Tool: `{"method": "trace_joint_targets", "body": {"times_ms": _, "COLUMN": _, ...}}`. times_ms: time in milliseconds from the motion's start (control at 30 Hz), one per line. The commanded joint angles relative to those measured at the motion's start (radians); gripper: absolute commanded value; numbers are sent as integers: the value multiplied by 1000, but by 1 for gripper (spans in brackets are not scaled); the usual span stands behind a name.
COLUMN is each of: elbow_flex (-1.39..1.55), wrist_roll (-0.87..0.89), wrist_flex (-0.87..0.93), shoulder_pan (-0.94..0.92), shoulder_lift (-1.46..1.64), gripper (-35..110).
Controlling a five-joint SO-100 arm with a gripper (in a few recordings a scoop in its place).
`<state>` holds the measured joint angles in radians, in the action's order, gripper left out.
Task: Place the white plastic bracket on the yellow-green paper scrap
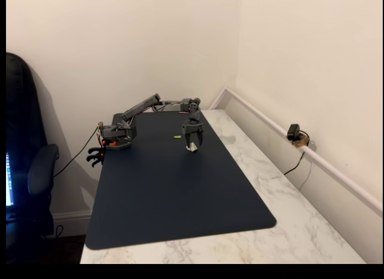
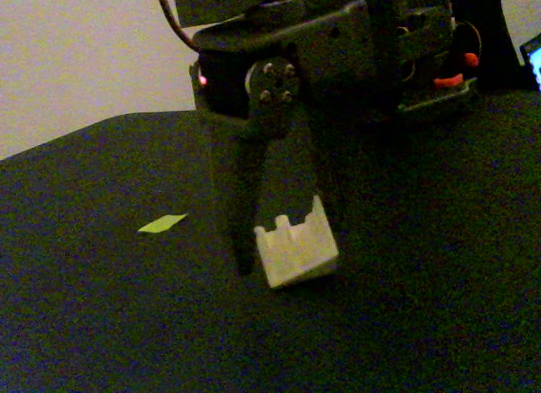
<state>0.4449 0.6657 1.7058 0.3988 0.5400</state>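
White plastic bracket (image 2: pixel 296 251) tilted, prongs up — gripped by hand (image 2: pixel 283 241), yellow-green paper scrap (image 2: pixel 162 224) apart.

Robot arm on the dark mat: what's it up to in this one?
The arm's gripper points down over the dark mat with the white plastic bracket at its tip, tilted; whether the bracket touches the mat is unclear. The yellow-green paper scrap lies flat on the mat, apart from the bracket and to its left in both fixed views. The bracket is not on the scrap yet.
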Motion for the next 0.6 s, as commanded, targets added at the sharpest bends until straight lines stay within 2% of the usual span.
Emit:
{"method": "trace_joint_targets", "body": {"times_ms": 0, "elbow_flex": 6, "wrist_roll": 11, "wrist_flex": 43, "shoulder_pan": -11, "shoulder_lift": 117, "gripper": 28}}
{"method": "trace_joint_targets", "body": {"times_ms": 133, "elbow_flex": 129, "wrist_roll": 5, "wrist_flex": 32, "shoulder_pan": -20, "shoulder_lift": 235, "gripper": 29}}
{"method": "trace_joint_targets", "body": {"times_ms": 300, "elbow_flex": 620, "wrist_roll": -6, "wrist_flex": -216, "shoulder_pan": -32, "shoulder_lift": 557, "gripper": 29}}
{"method": "trace_joint_targets", "body": {"times_ms": 567, "elbow_flex": 675, "wrist_roll": -21, "wrist_flex": -279, "shoulder_pan": -37, "shoulder_lift": 538, "gripper": 29}}
